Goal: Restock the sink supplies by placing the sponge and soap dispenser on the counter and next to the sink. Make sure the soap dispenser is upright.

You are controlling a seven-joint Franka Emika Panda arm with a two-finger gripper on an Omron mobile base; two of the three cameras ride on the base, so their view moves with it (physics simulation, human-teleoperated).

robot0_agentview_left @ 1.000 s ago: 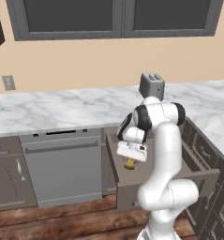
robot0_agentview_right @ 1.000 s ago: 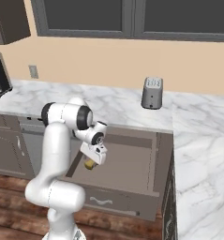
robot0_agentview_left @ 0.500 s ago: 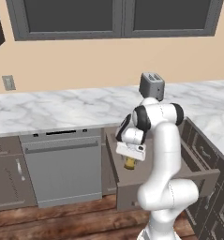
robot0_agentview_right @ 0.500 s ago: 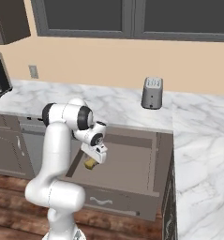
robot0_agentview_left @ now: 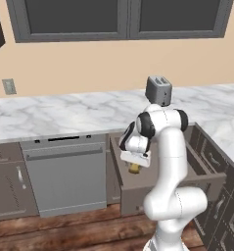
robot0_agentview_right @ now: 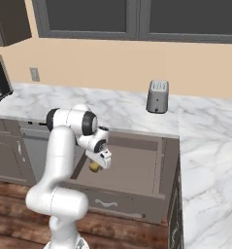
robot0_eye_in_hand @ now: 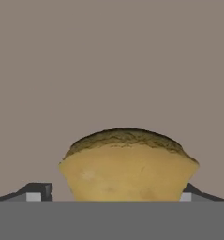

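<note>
The small yellow-ochre sponge block (robot0_eye_in_hand: 127,166) lay in the open brown drawer (robot0_agentview_right: 137,168), so the two-finger gripper (robot0_eye_in_hand: 115,193) hung low, jaws wide either side of it, apparently not yet pinching.

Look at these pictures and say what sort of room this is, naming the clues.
Most likely a kitchen: a toaster stands on a marble counter, a dishwasher sits below it, and cabinets hang above.
</note>
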